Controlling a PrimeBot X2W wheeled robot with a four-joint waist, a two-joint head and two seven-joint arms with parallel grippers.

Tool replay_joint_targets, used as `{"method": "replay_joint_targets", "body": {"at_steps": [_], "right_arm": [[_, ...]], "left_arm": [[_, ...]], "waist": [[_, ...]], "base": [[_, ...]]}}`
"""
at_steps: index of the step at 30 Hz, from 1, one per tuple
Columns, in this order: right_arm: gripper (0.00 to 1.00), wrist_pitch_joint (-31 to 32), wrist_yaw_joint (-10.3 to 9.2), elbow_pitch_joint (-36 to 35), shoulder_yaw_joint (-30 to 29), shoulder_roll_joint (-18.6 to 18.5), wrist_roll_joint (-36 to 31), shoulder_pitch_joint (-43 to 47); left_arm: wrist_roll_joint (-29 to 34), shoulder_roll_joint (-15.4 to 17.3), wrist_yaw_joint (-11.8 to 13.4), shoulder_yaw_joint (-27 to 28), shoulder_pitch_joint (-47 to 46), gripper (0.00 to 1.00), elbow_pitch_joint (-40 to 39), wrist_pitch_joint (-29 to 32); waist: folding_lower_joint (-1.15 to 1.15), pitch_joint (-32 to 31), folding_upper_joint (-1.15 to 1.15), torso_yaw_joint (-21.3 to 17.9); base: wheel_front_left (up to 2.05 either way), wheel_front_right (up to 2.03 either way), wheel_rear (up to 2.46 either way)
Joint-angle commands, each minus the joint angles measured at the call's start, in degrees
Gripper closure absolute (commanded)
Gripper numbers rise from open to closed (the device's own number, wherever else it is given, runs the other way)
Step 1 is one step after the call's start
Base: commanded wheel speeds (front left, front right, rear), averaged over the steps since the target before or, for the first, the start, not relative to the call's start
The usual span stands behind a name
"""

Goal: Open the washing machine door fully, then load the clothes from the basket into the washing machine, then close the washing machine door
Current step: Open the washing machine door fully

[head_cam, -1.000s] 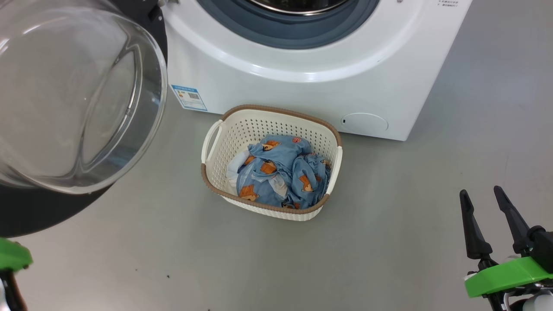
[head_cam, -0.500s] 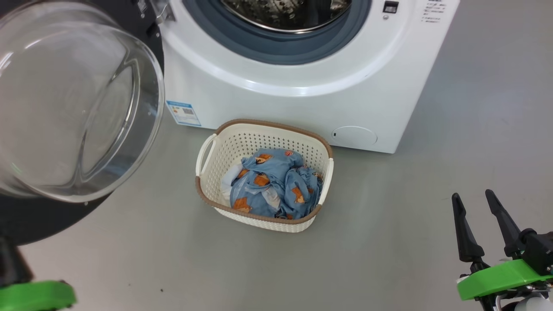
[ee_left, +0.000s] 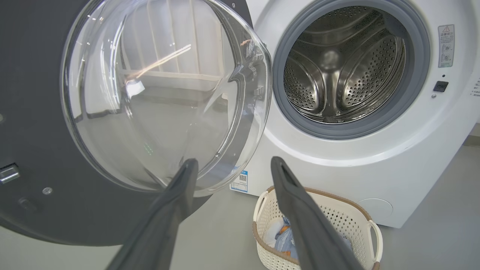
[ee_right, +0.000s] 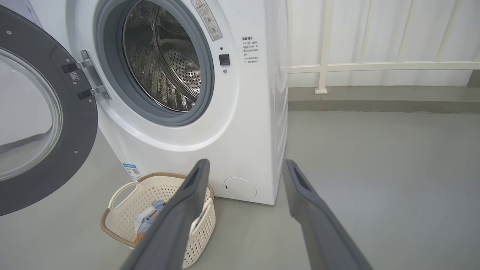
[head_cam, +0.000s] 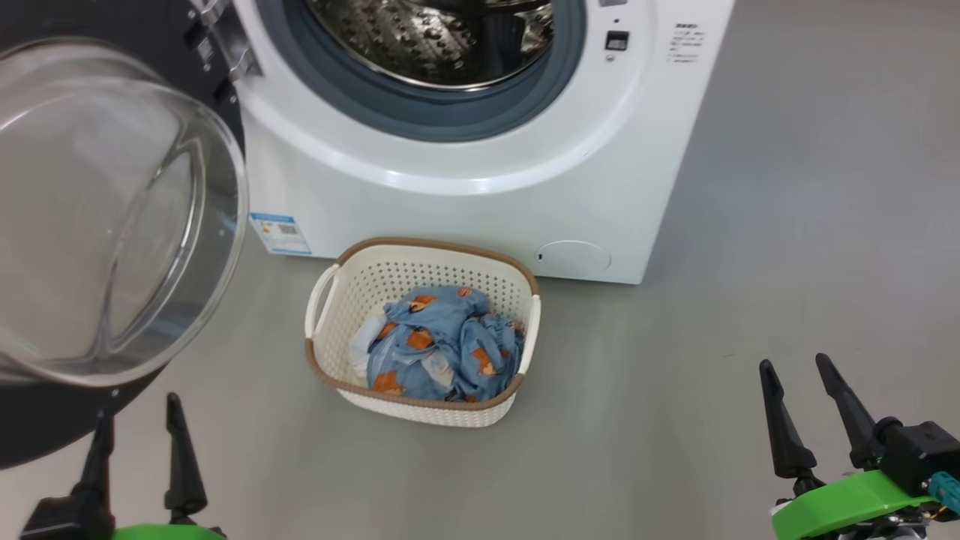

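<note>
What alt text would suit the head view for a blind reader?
A white washing machine stands with its round glass door swung open at left. A basket of blue clothes sits on the floor before it; below, the left gripper and right gripper are open.

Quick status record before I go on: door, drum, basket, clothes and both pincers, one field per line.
door: washing machine door swung wide open, at the left in the head view
drum: drum exposed, no clothes seen inside
basket: basket on the floor, just in front of the washing machine
clothes: clothes piled in the basket, not yet loaded
left pincer: open, holding nothing
right pincer: open, holding nothing, apart from the basket
</note>
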Motion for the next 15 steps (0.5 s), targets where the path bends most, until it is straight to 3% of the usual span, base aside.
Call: {"method": "replay_joint_targets", "body": {"at_steps": [1,15], "right_arm": [[0.0,-0.7,0.36,-1.2,1.7,-0.2,-0.8,-0.1],[0.0,-0.7,0.36,-1.5,1.9,1.1,-1.7,1.3]], "left_arm": [[1.0,1.1,-0.3,1.6,-0.7,0.0,-1.9,-0.1],[2.4,0.0,-2.3,-4.0,-0.7,0.0,0.5,0.5]], "waist": [[0.0,-0.9,0.0,-1.2],[0.0,-3.9,0.0,-8.0]], "base": [[0.0,0.0,0.0],[0.0,0.0,0.0]]}}
